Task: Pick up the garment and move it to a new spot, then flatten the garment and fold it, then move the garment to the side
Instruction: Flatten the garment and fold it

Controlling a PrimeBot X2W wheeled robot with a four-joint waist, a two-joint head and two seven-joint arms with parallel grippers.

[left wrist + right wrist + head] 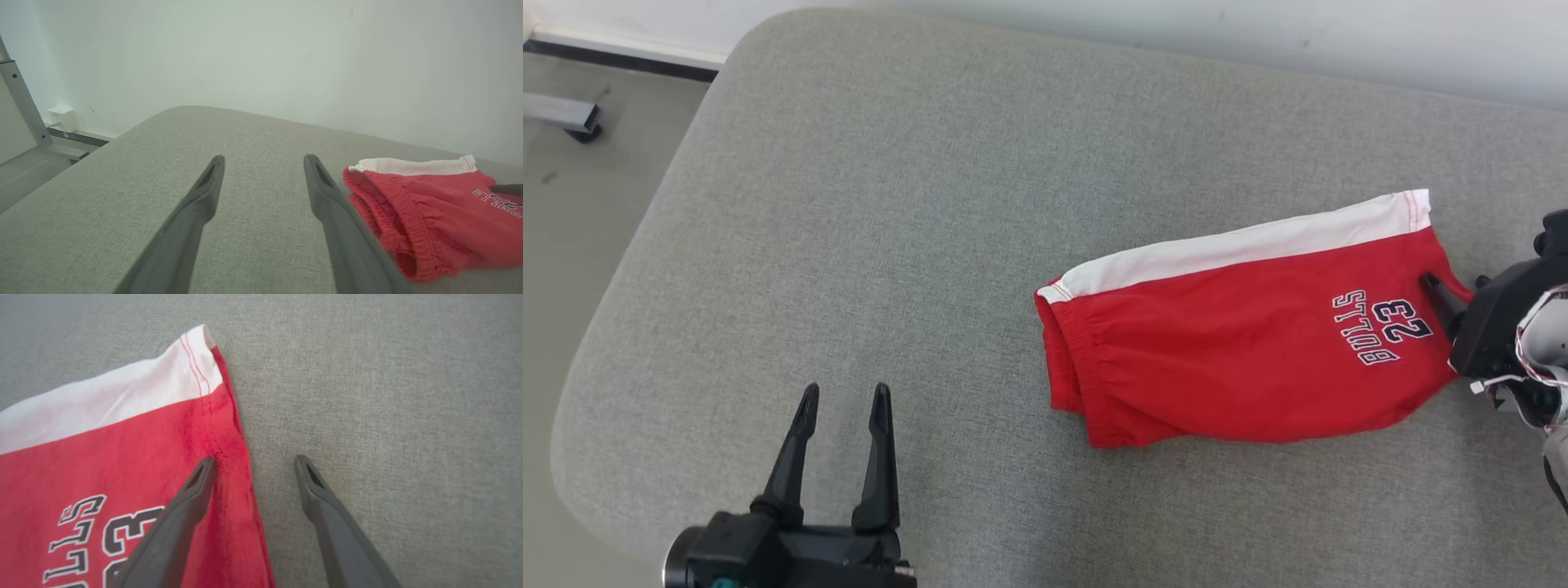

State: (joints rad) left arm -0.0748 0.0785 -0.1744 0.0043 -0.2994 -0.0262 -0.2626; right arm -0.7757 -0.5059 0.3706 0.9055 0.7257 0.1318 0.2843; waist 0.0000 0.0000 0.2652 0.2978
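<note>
The garment (1241,351) is a pair of red shorts with a white side stripe and "BULLS 23" lettering, lying folded flat on the grey cushion (890,204), right of centre. My right gripper (1454,286) is open at the hem end. In the right wrist view that gripper (253,463) straddles the hem edge, one finger over the red cloth (102,457) and the other over bare cushion, holding nothing. My left gripper (845,400) stands open and empty near the cushion's front left, well apart from the waistband. The left wrist view has this gripper (264,163) with the garment (433,204) to its right.
The cushion's rounded left edge drops to the floor (572,245), where a metal frame foot (564,114) stands. A pale wall (1176,24) runs behind the cushion, with a small white box (63,118) low on it. Bare cushion spreads left of the garment.
</note>
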